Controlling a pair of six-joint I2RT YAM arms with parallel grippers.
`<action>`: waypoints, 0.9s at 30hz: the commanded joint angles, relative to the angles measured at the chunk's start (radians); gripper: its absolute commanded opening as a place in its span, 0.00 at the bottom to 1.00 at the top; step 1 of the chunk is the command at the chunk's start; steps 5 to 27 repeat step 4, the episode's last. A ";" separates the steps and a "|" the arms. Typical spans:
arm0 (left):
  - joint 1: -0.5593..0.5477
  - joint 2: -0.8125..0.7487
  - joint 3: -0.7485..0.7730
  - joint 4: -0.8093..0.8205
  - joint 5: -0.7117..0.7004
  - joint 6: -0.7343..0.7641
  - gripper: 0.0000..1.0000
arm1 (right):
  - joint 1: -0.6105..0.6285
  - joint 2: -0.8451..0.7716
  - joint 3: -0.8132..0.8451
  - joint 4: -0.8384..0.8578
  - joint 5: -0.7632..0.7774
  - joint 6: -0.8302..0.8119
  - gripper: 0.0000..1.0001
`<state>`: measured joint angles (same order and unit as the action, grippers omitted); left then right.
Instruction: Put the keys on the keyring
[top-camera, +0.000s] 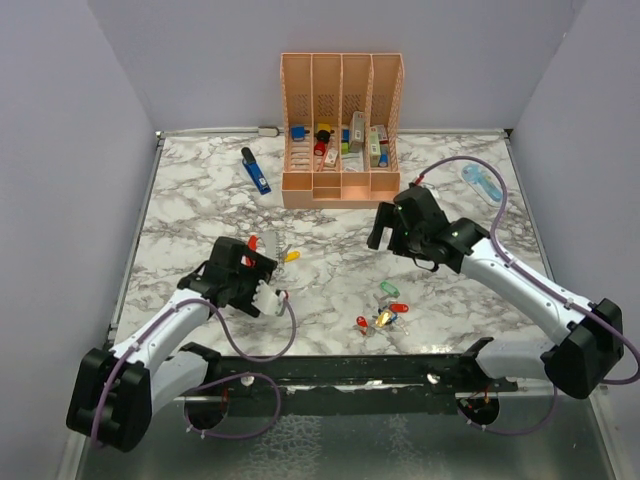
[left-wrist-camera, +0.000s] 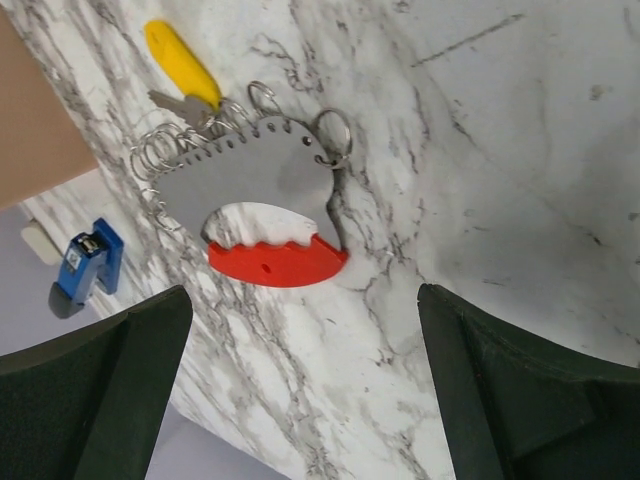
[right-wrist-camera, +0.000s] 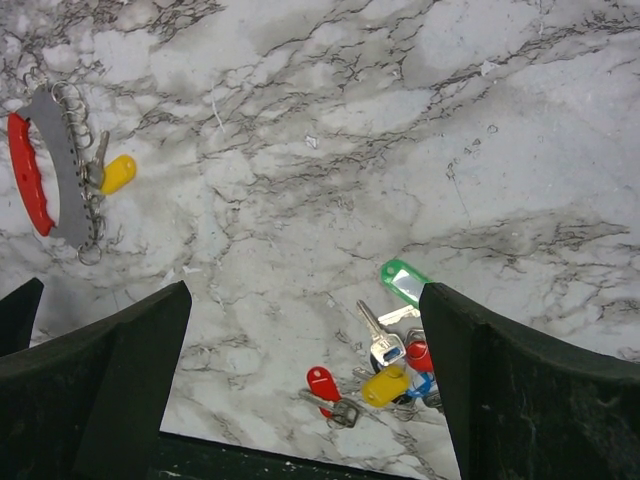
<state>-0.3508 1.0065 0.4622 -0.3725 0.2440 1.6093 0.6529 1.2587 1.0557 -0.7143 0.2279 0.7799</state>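
Note:
The keyring (left-wrist-camera: 250, 175) lies flat on the marble, a grey half with several small wire rings along its edge and a red half (left-wrist-camera: 278, 262). One yellow-headed key (left-wrist-camera: 180, 65) lies at its ringed edge. My left gripper (left-wrist-camera: 303, 305) hangs open just short of the red side, with nothing between its fingers. From above, the keyring (top-camera: 268, 246) sits just past my left gripper (top-camera: 260, 265). Several loose keys (right-wrist-camera: 388, 362) with red, yellow, green and blue tags lie in a pile near the front edge. My right gripper (right-wrist-camera: 300, 300) is open above the marble, the pile near its right finger.
A peach organiser (top-camera: 340, 70) holding small coloured items stands at the back centre. A dark blue stick-shaped tool (top-camera: 255, 170) lies to its left and a pale blue flat tool (top-camera: 482, 182) to its right. A black rail (top-camera: 350, 372) runs along the front edge.

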 joint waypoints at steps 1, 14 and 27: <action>0.019 -0.025 0.024 -0.110 0.040 0.003 0.99 | -0.003 -0.006 -0.029 0.045 0.018 -0.032 0.99; 0.031 -0.028 0.048 -0.113 0.054 -0.033 0.99 | -0.004 0.004 -0.014 0.033 0.025 -0.036 0.99; 0.031 -0.028 0.048 -0.113 0.054 -0.033 0.99 | -0.004 0.004 -0.014 0.033 0.025 -0.036 0.99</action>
